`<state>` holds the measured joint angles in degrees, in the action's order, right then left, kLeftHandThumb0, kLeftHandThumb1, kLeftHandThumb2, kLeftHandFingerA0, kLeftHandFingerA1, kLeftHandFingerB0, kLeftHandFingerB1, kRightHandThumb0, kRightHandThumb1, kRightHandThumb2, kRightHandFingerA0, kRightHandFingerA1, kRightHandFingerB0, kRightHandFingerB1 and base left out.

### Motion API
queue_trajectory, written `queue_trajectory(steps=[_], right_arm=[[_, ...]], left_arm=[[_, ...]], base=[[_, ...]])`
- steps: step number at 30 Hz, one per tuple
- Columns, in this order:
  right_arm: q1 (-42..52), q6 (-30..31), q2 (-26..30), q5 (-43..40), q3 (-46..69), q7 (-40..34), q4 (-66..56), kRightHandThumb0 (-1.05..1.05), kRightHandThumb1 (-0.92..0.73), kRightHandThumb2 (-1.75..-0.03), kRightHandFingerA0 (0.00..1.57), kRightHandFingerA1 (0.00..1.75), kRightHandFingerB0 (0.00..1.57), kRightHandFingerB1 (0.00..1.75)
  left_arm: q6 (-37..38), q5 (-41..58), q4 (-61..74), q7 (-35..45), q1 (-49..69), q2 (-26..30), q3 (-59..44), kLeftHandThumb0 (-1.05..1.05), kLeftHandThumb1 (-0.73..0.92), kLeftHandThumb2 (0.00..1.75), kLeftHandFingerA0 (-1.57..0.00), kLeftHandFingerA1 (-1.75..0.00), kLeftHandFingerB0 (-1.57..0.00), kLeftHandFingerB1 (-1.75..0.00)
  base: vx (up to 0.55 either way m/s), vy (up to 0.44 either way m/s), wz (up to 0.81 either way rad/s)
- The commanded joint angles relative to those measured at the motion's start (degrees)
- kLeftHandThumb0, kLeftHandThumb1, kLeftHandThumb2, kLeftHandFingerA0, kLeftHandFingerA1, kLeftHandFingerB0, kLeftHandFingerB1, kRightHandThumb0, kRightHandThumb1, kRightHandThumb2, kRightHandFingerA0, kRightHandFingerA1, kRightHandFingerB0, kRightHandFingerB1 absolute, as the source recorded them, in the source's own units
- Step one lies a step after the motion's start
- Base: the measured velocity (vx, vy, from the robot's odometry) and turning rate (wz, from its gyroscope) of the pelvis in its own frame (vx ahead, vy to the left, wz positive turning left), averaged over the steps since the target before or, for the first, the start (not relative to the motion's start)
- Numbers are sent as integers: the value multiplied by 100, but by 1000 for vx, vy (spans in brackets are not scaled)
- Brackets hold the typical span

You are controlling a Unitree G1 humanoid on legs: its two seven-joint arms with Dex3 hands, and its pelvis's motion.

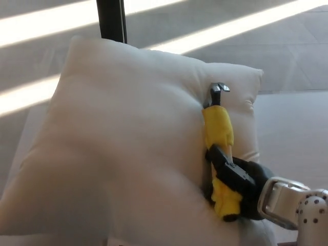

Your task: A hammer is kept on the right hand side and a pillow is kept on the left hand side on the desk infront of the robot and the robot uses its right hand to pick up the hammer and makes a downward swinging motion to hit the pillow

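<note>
No legible writing or label in view. The pale desk (292, 123) sits before a sunlit striped floor and a dark post (110, 20). The soft white pillow (128, 148) is dented — the yellow-handled hammer (219, 154), its dark head at the far end, presses into it. The right hand (238, 184) grips the handle.

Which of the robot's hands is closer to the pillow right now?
The right. Its robot hand grips the yellow hammer, which lies pressed into the pillow. The left robot hand is out of view.
</note>
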<state>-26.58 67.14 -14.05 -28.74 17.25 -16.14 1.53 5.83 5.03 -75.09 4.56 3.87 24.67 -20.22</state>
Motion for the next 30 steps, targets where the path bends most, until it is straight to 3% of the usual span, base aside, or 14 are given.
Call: queue_trajectory(steps=[1, 2, 3, 4, 6, 12, 18, 20, 21, 27, 28, 29, 30], right_arm=[[2505, -223, -3001, 33, -769, -813, 347, -70, -70, -107, 137, 158, 103, 138], [2440, -257, -2988, 7, -816, -834, 300, -54, -87, -77, 108, 175, 82, 168], [2329, -289, -2958, -58, -868, -840, 226, -68, -66, -105, 133, 154, 102, 136], [2238, -300, -2941, -91, -901, -871, 170, -53, -88, -71, 109, 175, 78, 167], [2073, -333, -2898, -133, -974, -930, 85, -54, -91, -69, 110, 175, 78, 167], [881, -504, -2801, -464, -723, -1161, 30, -49, -92, -72, 111, 175, 83, 167], [-166, -662, -2624, -881, -467, -1376, 98, -46, -86, -74, 107, 175, 73, 166], [-752, -711, -2431, -1047, -472, -1249, 114, -48, -91, -72, 107, 175, 70, 172], [-1145, -768, -2362, -1146, -379, -1324, 197, -44, -81, -82, 108, 175, 71, 167], [-2565, -1109, -2021, -1626, -48, -1587, 555, -40, -76, -88, 108, 175, 72, 172], [-2770, -1138, -1990, -1702, 33, -1700, 611, -54, -92, -74, 108, 175, 74, 172], [-3059, -1181, -1942, -1836, 163, -1860, 705, -51, -88, -75, 108, 175, 72, 170], [-3253, -1194, -1877, -1898, 225, -1885, 775, -47, -81, -86, 111, 175, 78, 168]], left_arm=[[102, 60, 3, 65, 82, 197, -65, -63, 63, 59, -80, -64, -75, -52], [110, 72, 0, 80, 88, 201, -79, -64, 63, 59, -83, -67, -78, -54], [106, 76, -3, 92, 92, 208, -82, -65, 63, 59, -82, -66, -76, -54], [96, 61, -4, 81, 91, 210, -69, -65, 63, 59, -81, -65, -75, -52], [104, 42, -6, 56, 97, 204, -52, -65, 63, 59, -82, -67, -75, -51], [57, 21, -11, -14, 102, 201, -35, -64, 62, 59, -81, -65, -77, -52], [38, 28, -38, 89, 167, 206, -37, -63, 64, 59, -78, -63, -70, -50], [75, 12, -21, 79, 213, 200, -20, -63, 64, 59, -79, -63, -73, -49], [73, 30, -14, 49, 225, 188, -37, -62, 63, 59, -83, -67, -77, -51], [79, 64, -20, 103, 292, 172, -67, -64, 63, 60, -78, -60, -76, -50], [98, 31, -19, 90, 303, 176, -37, -64, 63, 60, -79, -61, -77, -51], [104, 50, -20, 99, 312, 171, -55, -64, 63, 59, -78, -61, -77, -52], [133, 54, -23, 109, 325, 166, -61, -64, 63, 59, -78, -60, -77, -53]], base=[[0, 0, 0], [0, 0, 0], [0, 0, 0], [0, 0, 0], [0, 0, 0], [0, 0, 0], [0, 0, 0], [0, 0, 0], [0, 0, 0], [0, 0, 0], [0, 0, 0], [0, 0, 0], [0, 0, 0]])
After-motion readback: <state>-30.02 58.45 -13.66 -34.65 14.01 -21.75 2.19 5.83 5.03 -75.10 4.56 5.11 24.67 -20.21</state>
